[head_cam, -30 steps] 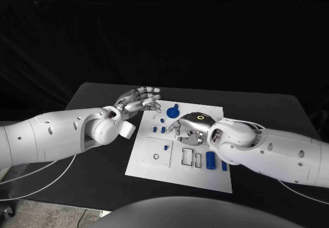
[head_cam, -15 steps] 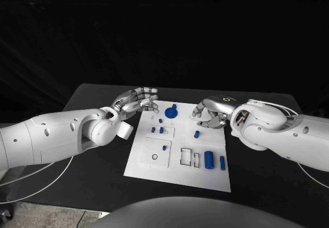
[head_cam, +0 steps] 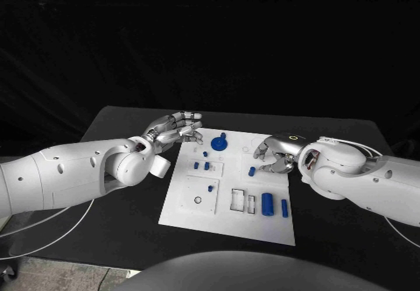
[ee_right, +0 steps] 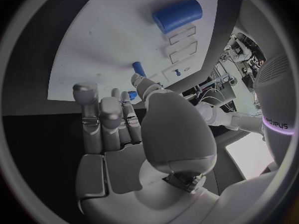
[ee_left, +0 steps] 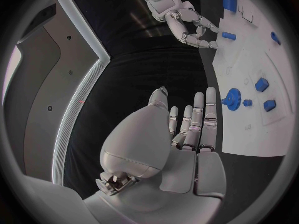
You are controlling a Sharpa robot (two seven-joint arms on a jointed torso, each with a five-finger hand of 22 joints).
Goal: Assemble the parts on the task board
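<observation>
So compared to half a second back, the left hand (head_cam: 175, 129) hasn't budged: it hovers off the far left corner of the task board (head_cam: 263, 225), fingers a bit apart and lightly curled, holding nothing. The right hand (head_cam: 277, 154) has dropped lower and come in toward the board's right edge; its fingers are bent inward with nothing in them as far as I can tell.

On the board, just past the left fingertips, sits the blue gear (head_cam: 218, 144) with its stub pointing away from the robot. A short blue peg (head_cam: 251, 171) lies right beside the right fingertips, not touching them from what I can see. Nearer the robot, the fat blue cylinder (head_cam: 267, 203) and a thin blue bar (head_cam: 284, 208) lie side by side, long axes running near to far
</observation>
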